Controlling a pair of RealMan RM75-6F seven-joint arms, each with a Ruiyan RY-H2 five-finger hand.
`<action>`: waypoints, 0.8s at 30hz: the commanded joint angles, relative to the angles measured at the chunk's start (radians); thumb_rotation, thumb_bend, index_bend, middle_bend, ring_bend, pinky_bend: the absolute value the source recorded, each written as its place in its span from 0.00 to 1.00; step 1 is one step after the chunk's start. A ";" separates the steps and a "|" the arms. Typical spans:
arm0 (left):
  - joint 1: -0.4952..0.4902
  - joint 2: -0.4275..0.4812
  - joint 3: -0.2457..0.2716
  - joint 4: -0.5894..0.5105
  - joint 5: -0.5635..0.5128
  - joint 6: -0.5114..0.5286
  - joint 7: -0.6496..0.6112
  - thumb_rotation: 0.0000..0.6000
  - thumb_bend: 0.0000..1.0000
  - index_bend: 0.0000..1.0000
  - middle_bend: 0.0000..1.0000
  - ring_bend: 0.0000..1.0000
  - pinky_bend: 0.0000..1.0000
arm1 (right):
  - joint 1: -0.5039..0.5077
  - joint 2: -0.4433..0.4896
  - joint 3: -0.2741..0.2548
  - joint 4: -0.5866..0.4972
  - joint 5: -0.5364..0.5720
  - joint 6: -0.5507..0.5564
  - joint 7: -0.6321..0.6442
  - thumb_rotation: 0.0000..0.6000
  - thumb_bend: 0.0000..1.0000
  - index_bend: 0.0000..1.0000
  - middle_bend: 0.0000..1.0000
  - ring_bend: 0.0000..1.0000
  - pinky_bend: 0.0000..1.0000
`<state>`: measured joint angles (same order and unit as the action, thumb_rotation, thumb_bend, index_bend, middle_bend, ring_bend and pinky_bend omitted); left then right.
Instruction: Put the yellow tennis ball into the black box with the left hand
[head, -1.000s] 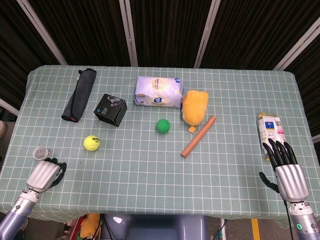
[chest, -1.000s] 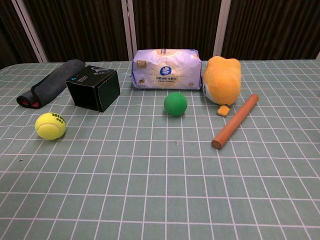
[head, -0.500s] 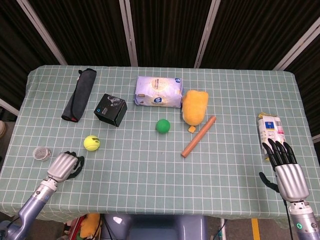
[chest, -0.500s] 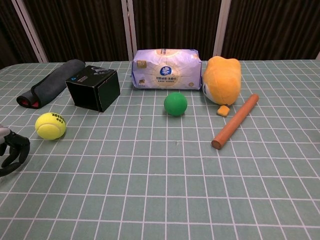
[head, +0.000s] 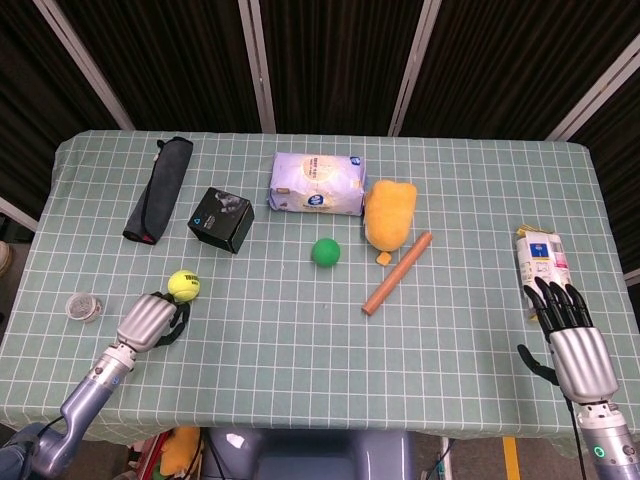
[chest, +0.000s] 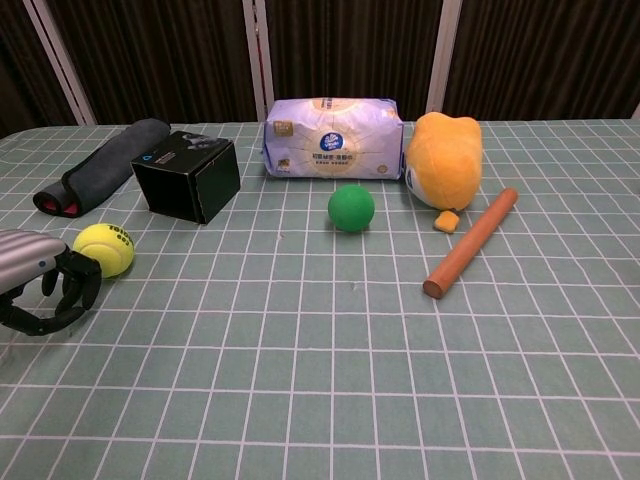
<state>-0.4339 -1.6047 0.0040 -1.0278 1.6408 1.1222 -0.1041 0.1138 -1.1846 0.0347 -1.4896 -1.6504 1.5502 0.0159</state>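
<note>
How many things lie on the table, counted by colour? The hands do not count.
Yellow or orange: 3, tennis ball, plush toy, wooden stick
Green: 1, ball
Black or dark: 2, black box, folded umbrella
White: 2, tissue pack, carton
Grey: 1, small round lid
Total: 9

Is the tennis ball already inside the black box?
No, the tennis ball lies on the tablecloth in front of the black box, just beyond the left hand.

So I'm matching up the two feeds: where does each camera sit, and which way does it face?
Head view: high up, looking down over the whole table; shows both arms, left hand and right hand.
Chest view: low at the near edge, facing across; shows only the left hand.
Shared: yellow tennis ball, black box.
</note>
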 joint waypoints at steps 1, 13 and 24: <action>-0.016 -0.006 -0.006 0.011 -0.015 -0.025 0.007 1.00 0.42 0.53 0.64 0.46 0.49 | 0.000 0.001 -0.001 -0.001 -0.003 0.002 0.003 1.00 0.31 0.00 0.00 0.00 0.00; -0.083 0.020 -0.018 -0.001 -0.041 -0.111 0.022 1.00 0.42 0.47 0.60 0.45 0.49 | -0.002 0.008 -0.009 -0.002 -0.027 0.020 0.036 1.00 0.31 0.00 0.00 0.00 0.00; -0.137 -0.025 -0.038 0.057 -0.046 -0.123 -0.019 1.00 0.37 0.45 0.53 0.42 0.48 | 0.001 0.008 -0.012 0.006 -0.029 0.015 0.049 1.00 0.31 0.00 0.00 0.00 0.00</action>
<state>-0.5619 -1.6227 -0.0321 -0.9792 1.5975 1.0093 -0.1149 0.1149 -1.1774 0.0225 -1.4841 -1.6798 1.5660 0.0642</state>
